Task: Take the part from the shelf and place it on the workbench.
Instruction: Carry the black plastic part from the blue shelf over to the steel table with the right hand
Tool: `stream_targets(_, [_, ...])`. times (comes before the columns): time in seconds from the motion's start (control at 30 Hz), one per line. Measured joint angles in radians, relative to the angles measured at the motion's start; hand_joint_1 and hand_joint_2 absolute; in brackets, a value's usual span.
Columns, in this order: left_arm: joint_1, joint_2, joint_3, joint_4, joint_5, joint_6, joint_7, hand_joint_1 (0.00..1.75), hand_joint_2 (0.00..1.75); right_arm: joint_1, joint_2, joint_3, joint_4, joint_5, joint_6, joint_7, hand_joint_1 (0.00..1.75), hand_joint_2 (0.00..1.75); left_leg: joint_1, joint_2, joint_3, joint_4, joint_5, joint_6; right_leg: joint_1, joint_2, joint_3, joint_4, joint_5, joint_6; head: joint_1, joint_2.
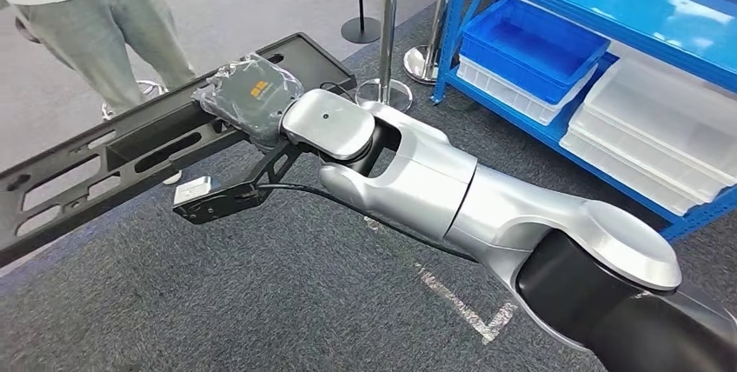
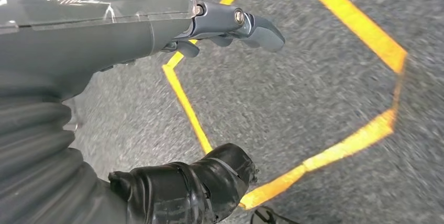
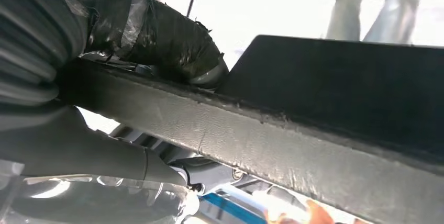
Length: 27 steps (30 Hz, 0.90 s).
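Observation:
The part point(image 1: 130, 150) is a long flat black panel with slotted cut-outs, held level above the grey carpet and reaching from the picture's left edge to the middle. My right hand point(image 1: 252, 98), wrapped in clear plastic, grips its long edge near the far end. In the right wrist view the panel's edge point(image 3: 314, 145) is clamped between the taped thumb point(image 3: 157, 35) and the fingers underneath. My left hand point(image 2: 104, 41) hangs over the floor with nothing in it, its fingers point(image 2: 251, 25) apart from the thumb point(image 2: 209, 182).
A blue shelf point(image 1: 449, 33) stands at the right with a blue bin point(image 1: 530, 42) and clear bins point(image 1: 660, 120). Chrome stanchions point(image 1: 387, 42) stand beside it. A person point(image 1: 96, 16) stands beyond the panel at far left. Yellow tape lines point(image 2: 335, 150) mark the carpet.

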Motion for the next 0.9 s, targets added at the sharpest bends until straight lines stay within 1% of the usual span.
stream_targets(0.03, [0.0, 0.001, 0.0, 0.0, 0.0, 0.0, 0.0, 0.0, 1.75, -0.001, 0.002, 0.0, 0.003, 0.0, 0.0, 0.0, 1.75, 1.75, -0.001, 0.017, 0.04, -0.07, 0.024, -0.001, 0.001, -0.012, 0.001, 0.004, -0.005, 0.004, 0.0, 0.0])
stream_targets(0.07, [-0.001, 0.001, 0.0, 0.0, 0.0, 0.0, 0.0, 0.0, 1.75, -0.002, 0.003, 0.0, 0.006, 0.0, -0.001, 0.0, 1.75, 1.75, -0.005, 0.034, 0.076, -0.132, 0.041, 0.003, 0.004, -0.022, 0.0, 0.009, -0.01, 0.009, -0.001, 0.0])
stream_targets(0.1, [-0.003, 0.002, 0.0, 0.0, 0.0, 0.0, 0.0, 0.0, 1.75, -0.004, 0.005, 0.0, 0.009, 0.0, -0.001, 0.0, 1.75, 1.75, -0.008, 0.045, 0.099, -0.174, 0.05, 0.01, 0.008, -0.03, 0.0, 0.013, -0.014, 0.014, -0.002, 0.0])
stream_targets(0.13, [-0.003, 0.002, 0.0, 0.0, 0.0, 0.0, -0.001, 0.0, 1.75, -0.005, 0.007, -0.001, 0.012, 0.0, -0.002, -0.001, 1.75, 1.75, -0.012, 0.049, 0.107, -0.191, 0.049, 0.019, 0.012, -0.038, 0.0, 0.015, -0.017, 0.019, -0.002, 0.0])
stream_targets(0.2, [-0.001, 0.002, 0.0, 0.0, 0.0, 0.0, -0.001, 0.0, 1.75, -0.006, 0.012, -0.001, 0.017, 0.001, -0.002, -0.002, 1.75, 1.75, -0.013, 0.03, 0.105, -0.19, 0.049, 0.037, 0.016, -0.052, 0.002, 0.014, -0.021, 0.026, -0.002, 0.0])
stream_targets(0.23, [0.001, 0.002, 0.0, 0.0, 0.0, 0.0, -0.001, 0.0, 1.75, -0.006, 0.013, -0.001, 0.02, 0.001, -0.002, -0.003, 1.75, 1.75, -0.012, 0.02, 0.104, -0.191, 0.049, 0.043, 0.014, -0.048, 0.002, 0.019, -0.027, 0.03, -0.002, 0.0])
stream_targets(0.27, [0.002, 0.002, 0.0, 0.0, 0.0, 0.0, -0.001, 0.0, 1.75, -0.007, 0.014, -0.001, 0.022, 0.001, -0.002, -0.003, 1.75, 1.75, -0.01, 0.011, 0.105, -0.193, 0.05, 0.05, 0.012, -0.032, -0.004, 0.036, -0.041, 0.035, -0.003, 0.0])
stream_targets(0.3, [0.001, 0.002, 0.0, 0.0, 0.0, 0.0, -0.001, 0.0, 1.75, -0.007, 0.015, -0.001, 0.024, 0.001, -0.002, -0.003, 1.75, 1.75, -0.008, 0.003, 0.106, -0.195, 0.052, 0.057, 0.01, -0.008, -0.021, 0.073, -0.065, 0.039, -0.002, 0.0])
stream_targets(0.33, [0.0, 0.002, 0.0, 0.0, 0.0, 0.0, -0.001, 0.0, 1.75, -0.008, 0.015, -0.001, 0.027, 0.001, -0.002, -0.004, 1.75, 1.75, -0.007, -0.006, 0.106, -0.196, 0.053, 0.061, 0.007, 0.019, -0.046, 0.127, -0.093, 0.041, -0.002, 0.0])
stream_targets(0.37, [-0.002, 0.003, 0.0, 0.0, 0.0, -0.001, -0.001, 0.0, 1.75, -0.007, 0.015, -0.001, 0.031, 0.002, -0.002, -0.004, 1.75, 1.75, -0.008, -0.016, 0.106, -0.196, 0.053, 0.065, 0.006, 0.039, -0.081, 0.197, -0.124, 0.042, -0.002, 0.0])
stream_targets(0.4, [-0.003, 0.003, 0.0, 0.0, 0.0, -0.001, -0.001, 0.0, 1.75, -0.004, 0.015, -0.001, 0.034, 0.002, -0.002, -0.004, 1.75, 1.75, -0.009, -0.028, 0.105, -0.196, 0.053, 0.067, 0.006, 0.047, -0.115, 0.261, -0.145, 0.042, -0.002, 0.0])
stream_targets(0.43, [-0.003, 0.003, 0.0, 0.0, 0.0, -0.002, -0.001, 0.0, 1.75, -0.002, 0.015, -0.001, 0.037, 0.003, -0.002, -0.004, 1.75, 1.75, -0.01, -0.04, 0.105, -0.196, 0.053, 0.067, 0.007, 0.051, -0.138, 0.3, -0.15, 0.041, -0.002, 0.0])
stream_targets(0.47, [-0.002, 0.002, 0.0, 0.0, 0.0, -0.004, -0.001, 0.0, 1.75, 0.0, 0.015, -0.001, 0.04, 0.004, -0.002, -0.004, 1.75, 1.75, -0.01, -0.053, 0.105, -0.195, 0.054, 0.068, 0.007, 0.054, -0.147, 0.305, -0.136, 0.039, -0.002, 0.0])
stream_targets(0.5, [-0.002, 0.002, 0.0, 0.0, 0.001, -0.005, 0.0, 0.0, 1.75, 0.001, 0.015, -0.001, 0.042, 0.005, -0.002, -0.004, 1.75, 1.75, -0.011, -0.066, 0.105, -0.195, 0.054, 0.067, 0.008, 0.059, -0.135, 0.266, -0.102, 0.034, -0.002, 0.0])
stream_targets(0.53, [-0.002, 0.002, 0.0, 0.0, 0.001, -0.007, 0.001, 0.0, 1.75, 0.001, 0.015, -0.001, 0.044, 0.006, -0.002, -0.004, 1.75, 1.75, -0.011, -0.079, 0.105, -0.195, 0.054, 0.067, 0.008, 0.074, -0.108, 0.2, -0.06, 0.028, -0.002, 0.0])
stream_targets(0.57, [-0.003, 0.002, 0.0, 0.0, 0.001, -0.009, 0.003, 0.0, 1.75, -0.001, 0.015, -0.001, 0.045, 0.007, -0.002, -0.004, 1.75, 1.75, -0.012, -0.091, 0.104, -0.194, 0.054, 0.066, 0.007, 0.098, -0.079, 0.132, -0.026, 0.021, -0.003, 0.0])
stream_targets(0.6, [-0.004, 0.001, 0.0, 0.0, 0.001, -0.011, 0.005, 0.0, 1.75, -0.002, 0.015, -0.001, 0.045, 0.007, -0.002, -0.004, 1.75, 1.75, -0.011, -0.102, 0.102, -0.193, 0.056, 0.063, 0.005, 0.12, -0.055, 0.075, -0.003, 0.015, -0.003, 0.0])
stream_targets(0.63, [-0.005, 0.0, 0.0, 0.0, 0.001, -0.013, 0.007, 0.0, 1.75, -0.004, 0.015, -0.001, 0.046, 0.008, -0.001, -0.004, 1.75, 1.75, -0.009, -0.112, 0.098, -0.193, 0.058, 0.058, 0.006, 0.135, -0.041, 0.043, 0.006, 0.012, -0.003, 0.0])
stream_targets(0.67, [-0.004, 0.0, 0.0, 0.0, 0.001, -0.015, 0.008, 0.0, 1.75, -0.004, 0.015, -0.001, 0.046, 0.008, 0.002, -0.004, 1.75, 1.75, -0.006, -0.123, 0.095, -0.195, 0.062, 0.051, 0.007, 0.137, -0.035, 0.031, 0.004, 0.01, -0.003, 0.0])
stream_targets(0.7, [-0.002, 0.0, 0.0, 0.0, 0.001, -0.016, 0.008, 0.0, 1.75, -0.005, 0.015, -0.001, 0.046, 0.009, 0.006, -0.003, 1.75, 1.75, -0.004, -0.136, 0.093, -0.2, 0.066, 0.043, 0.007, 0.127, -0.03, 0.022, 0.006, 0.009, -0.002, 0.0])
stream_targets(0.73, [0.002, 0.0, 0.0, 0.0, 0.001, -0.018, 0.008, 0.0, 1.75, -0.005, 0.014, -0.001, 0.043, 0.01, 0.013, 0.002, 1.75, 1.75, -0.001, -0.139, 0.09, -0.203, 0.068, 0.037, 0.006, 0.114, -0.025, 0.014, 0.009, 0.006, -0.003, 0.0])
stream_targets(0.77, [0.004, 0.0, 0.0, 0.001, 0.0, -0.02, 0.007, 0.0, 1.75, -0.005, 0.013, -0.001, 0.039, 0.01, 0.021, 0.008, 1.75, 1.75, -0.003, -0.125, 0.086, -0.197, 0.063, 0.033, 0.003, 0.102, -0.018, 0.003, 0.014, 0.003, -0.005, 0.0])
stream_targets(0.8, [0.006, 0.0, 0.0, 0.001, 0.0, -0.022, 0.006, 0.0, 1.75, -0.006, 0.01, -0.001, 0.034, 0.011, 0.028, 0.015, 1.75, 1.75, -0.005, -0.099, 0.075, -0.173, 0.049, 0.029, 0.001, 0.089, -0.011, -0.008, 0.018, -0.001, -0.008, 0.0])
stream_targets(0.83, [0.006, 0.001, 0.0, 0.001, 0.0, -0.025, 0.004, 0.0, 1.75, -0.007, 0.005, -0.001, 0.029, 0.011, 0.032, 0.021, 1.75, 1.75, -0.006, -0.066, 0.054, -0.129, 0.025, 0.025, 0.0, 0.076, -0.006, -0.014, 0.021, -0.004, -0.01, 0.0])
stream_targets(0.87, [0.004, 0.002, 0.0, 0.001, -0.001, -0.029, 0.001, 0.0, 1.75, -0.007, 0.0, -0.001, 0.025, 0.011, 0.036, 0.027, 1.75, 1.75, -0.008, -0.038, 0.026, -0.068, -0.004, 0.021, 0.001, 0.062, -0.004, -0.016, 0.021, -0.006, -0.013, 0.0])
stream_targets(0.9, [0.004, 0.002, 0.0, 0.001, -0.001, -0.034, -0.002, 0.0, 1.75, -0.006, -0.007, -0.001, 0.021, 0.011, 0.041, 0.033, 1.75, 1.75, -0.006, -0.023, -0.004, -0.006, -0.028, 0.016, 0.003, 0.048, -0.003, -0.015, 0.019, -0.007, -0.014, 0.0])
